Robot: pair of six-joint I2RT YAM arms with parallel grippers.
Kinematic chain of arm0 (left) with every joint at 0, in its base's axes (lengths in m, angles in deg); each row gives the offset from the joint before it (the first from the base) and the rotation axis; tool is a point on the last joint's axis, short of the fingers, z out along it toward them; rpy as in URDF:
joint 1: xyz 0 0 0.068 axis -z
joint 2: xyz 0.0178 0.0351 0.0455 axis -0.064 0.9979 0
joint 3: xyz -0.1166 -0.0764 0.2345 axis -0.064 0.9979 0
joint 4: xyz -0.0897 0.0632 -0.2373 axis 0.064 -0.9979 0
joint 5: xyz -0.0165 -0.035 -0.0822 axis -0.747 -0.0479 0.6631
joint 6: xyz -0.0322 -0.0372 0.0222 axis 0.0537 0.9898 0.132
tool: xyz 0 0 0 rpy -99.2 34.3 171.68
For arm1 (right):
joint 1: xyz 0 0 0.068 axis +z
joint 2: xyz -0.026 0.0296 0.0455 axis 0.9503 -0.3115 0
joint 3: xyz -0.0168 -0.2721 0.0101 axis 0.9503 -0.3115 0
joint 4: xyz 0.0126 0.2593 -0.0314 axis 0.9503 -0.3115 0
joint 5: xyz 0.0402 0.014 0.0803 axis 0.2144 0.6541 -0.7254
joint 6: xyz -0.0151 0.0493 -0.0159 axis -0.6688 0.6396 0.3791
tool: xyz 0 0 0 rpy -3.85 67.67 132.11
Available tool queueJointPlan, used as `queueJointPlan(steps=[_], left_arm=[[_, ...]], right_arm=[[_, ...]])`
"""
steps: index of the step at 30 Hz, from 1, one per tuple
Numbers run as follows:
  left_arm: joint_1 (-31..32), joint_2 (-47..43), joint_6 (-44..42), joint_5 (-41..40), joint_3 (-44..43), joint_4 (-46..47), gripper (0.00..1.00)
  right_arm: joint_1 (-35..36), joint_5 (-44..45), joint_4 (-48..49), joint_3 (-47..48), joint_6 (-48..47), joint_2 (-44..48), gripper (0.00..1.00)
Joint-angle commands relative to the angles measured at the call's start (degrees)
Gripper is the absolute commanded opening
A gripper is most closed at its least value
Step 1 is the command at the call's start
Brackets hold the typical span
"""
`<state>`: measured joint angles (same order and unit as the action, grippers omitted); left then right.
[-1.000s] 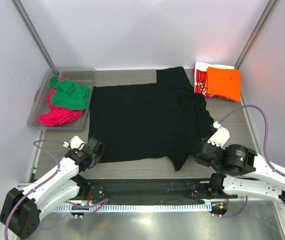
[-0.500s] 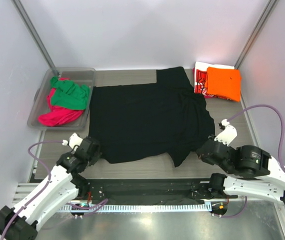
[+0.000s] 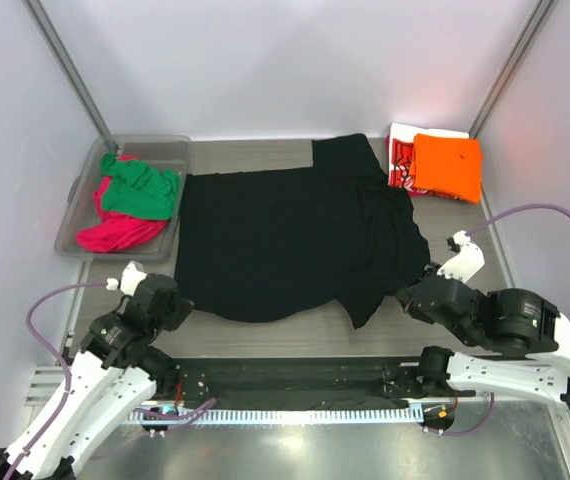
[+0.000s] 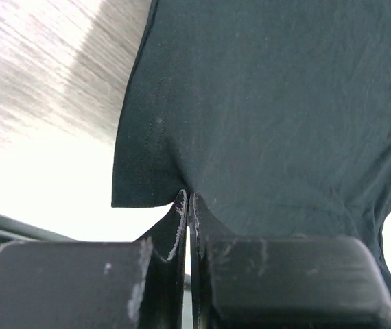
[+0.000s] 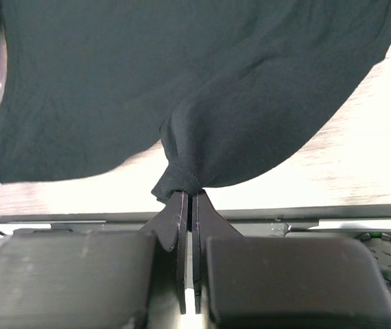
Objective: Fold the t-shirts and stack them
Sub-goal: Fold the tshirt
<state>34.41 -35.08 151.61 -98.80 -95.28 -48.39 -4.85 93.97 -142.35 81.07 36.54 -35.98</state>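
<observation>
I am lifting my left pincer (image 4: 187, 199) and right pincer (image 5: 187, 195), both clamped on the black t-shirt (image 3: 295, 235) at its hem, readying the fold.

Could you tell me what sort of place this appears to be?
Probably a robot lab test cell: plain white panels on metal posts enclose a table, with the left arm and right arm bolted at its edge.

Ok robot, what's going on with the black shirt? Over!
Left gripper shut on black t-shirt, near hem. Right gripper shut on it too. Shirt spread out, nothing on top.
</observation>
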Motion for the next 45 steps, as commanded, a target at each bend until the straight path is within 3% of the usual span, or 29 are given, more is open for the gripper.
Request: queueJointPlan(steps=[1,4,9,12,13,15,17,20,24,36,43,44,45], left_arm=[[0.2,-1.6,0.6,0.4,-2.6,-4.2,0.0],[0.3,-1.3,-1.8,-0.1,-3.1,-2.6,0.0],[0.2,13.2,-9.7,2.5,-6.8,3.4,0.0],[0.2,17.8,-12.1,1.2,-9.4,6.4,0.0],[0.2,18.6,-13.1,0.8,-10.0,7.1,0.0],[0.0,21.5,-14.1,-0.1,-12.5,8.4,0.0],[-0.2,24.0,-15.6,-0.4,-15.0,9.0,0.0],[-1.0,28.3,-18.0,0.5,-17.2,10.5,0.0],[-3.3,32.8,-20.2,0.8,-19.5,11.4,0.0],[-14.8,48.2,-27.3,3.9,-27.2,15.8,0.0],[-19.8,64.6,-29.7,8.0,-39.6,14.2,0.0],[-20.5,67.1,-30.0,8.9,-44.0,13.0,0.0],[-20.9,68.9,-30.2,9.3,-46.2,11.7,0.01]], right_arm=[[0.2,4.6,-8.6,2.7,0.4,0.7,0.01],[0.2,7.9,-8.6,3.3,0.3,-1.5,0.01],[0.2,14.3,-6.1,6.9,-3.3,-11.4,0.01],[-0.5,18.8,-3.6,11.6,-8.5,-16.7,0.01],[-2.9,18.9,-2.1,13.7,-14.6,-20.2,0.01],[-7.9,15.1,4.3,15.2,-22.6,-23.1,0.01],[-17.8,9.0,12.1,15.2,-33.3,-25.2,0.01],[-25.5,2.7,19.0,14.2,-41.1,-26.0,0.01],[-31.7,-3.4,22.5,15.0,-47.1,-30.7,0.01],[-46.3,-9.8,31.8,19.6,-58.5,-47.8,0.01],[-50.8,-8.9,32.2,36.8,-63.0,-66.1,0.01],[-52.0,-9.3,30.7,39.7,-63.0,-70.3,0.08],[-52.4,-10.6,30.1,42.4,-63.0,-71.9,0.22]])
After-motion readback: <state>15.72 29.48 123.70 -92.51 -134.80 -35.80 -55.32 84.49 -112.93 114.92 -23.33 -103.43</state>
